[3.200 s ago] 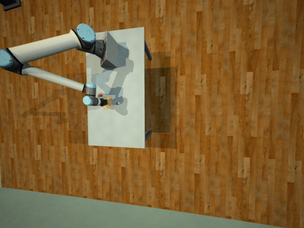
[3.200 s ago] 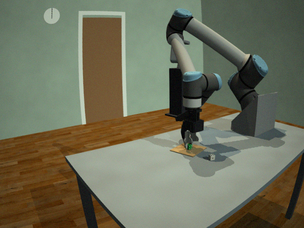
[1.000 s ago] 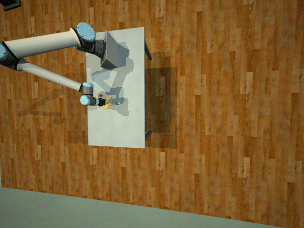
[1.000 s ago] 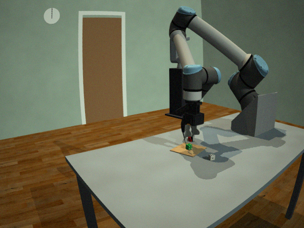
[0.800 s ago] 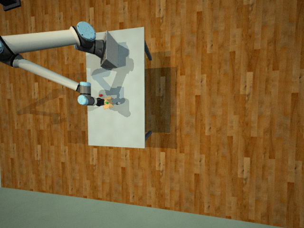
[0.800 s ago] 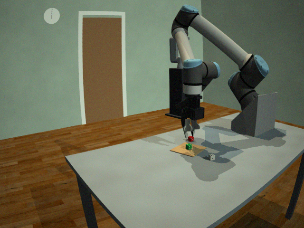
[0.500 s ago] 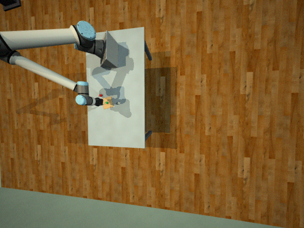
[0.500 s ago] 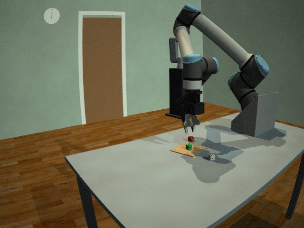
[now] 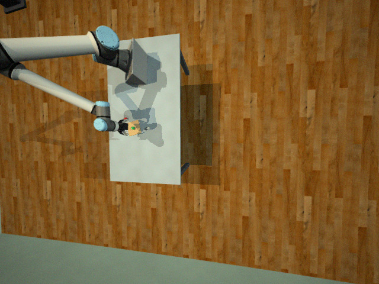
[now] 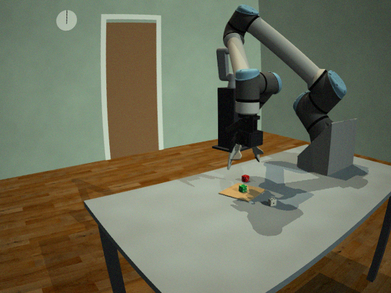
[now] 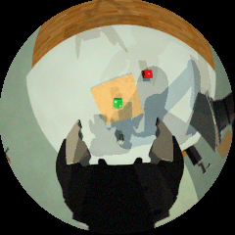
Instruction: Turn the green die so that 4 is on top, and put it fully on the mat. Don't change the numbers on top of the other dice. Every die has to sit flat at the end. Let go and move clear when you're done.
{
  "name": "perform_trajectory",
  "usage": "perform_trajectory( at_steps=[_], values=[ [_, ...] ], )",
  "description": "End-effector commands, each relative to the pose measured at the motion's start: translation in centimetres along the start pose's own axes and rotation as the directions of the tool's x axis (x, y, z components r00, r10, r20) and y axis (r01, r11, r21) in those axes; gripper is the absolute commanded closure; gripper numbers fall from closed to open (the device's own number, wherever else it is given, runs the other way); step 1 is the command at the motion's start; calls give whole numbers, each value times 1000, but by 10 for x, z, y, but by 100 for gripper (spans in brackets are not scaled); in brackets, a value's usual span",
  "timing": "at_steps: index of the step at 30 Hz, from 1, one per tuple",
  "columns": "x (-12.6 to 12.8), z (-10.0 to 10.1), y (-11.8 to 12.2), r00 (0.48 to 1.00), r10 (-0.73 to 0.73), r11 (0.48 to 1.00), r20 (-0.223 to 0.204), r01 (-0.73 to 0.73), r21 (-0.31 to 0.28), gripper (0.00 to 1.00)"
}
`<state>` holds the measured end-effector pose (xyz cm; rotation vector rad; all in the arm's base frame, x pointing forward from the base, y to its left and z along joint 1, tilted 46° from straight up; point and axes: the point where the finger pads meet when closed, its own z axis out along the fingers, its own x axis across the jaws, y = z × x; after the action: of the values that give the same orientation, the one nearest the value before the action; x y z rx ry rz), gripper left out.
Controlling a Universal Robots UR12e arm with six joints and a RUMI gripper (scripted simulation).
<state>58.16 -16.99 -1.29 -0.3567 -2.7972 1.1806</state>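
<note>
Top view: the arm reaches over the grey surface; the green die lies on the tan mat.

Exterior view: the jaws of the gripper hang spread wide, holding nothing, above the dice. The green die sits flat on the mat, the red die at its 12 o'clock, the white die at 4 o'clock.

Wrist view: the green die rests mid-mat, the red die at 2 o'clock, off the mat.

Beige arm, grey joints, blue caps
</note>
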Motion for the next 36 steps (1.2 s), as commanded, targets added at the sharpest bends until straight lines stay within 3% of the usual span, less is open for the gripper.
perform_trajectory(
  at_steps=[1, 26, 36],
  values=[
    [0, -1, 0, 1000, 0, 1000, 1, 0, 0, 0],
    [1, 0, -1, 998, 59, 998, 1, -59, 0, 0],
    [3, 0, -2, 979, 204, 979, 1, -204, 0, 0]
  ],
)
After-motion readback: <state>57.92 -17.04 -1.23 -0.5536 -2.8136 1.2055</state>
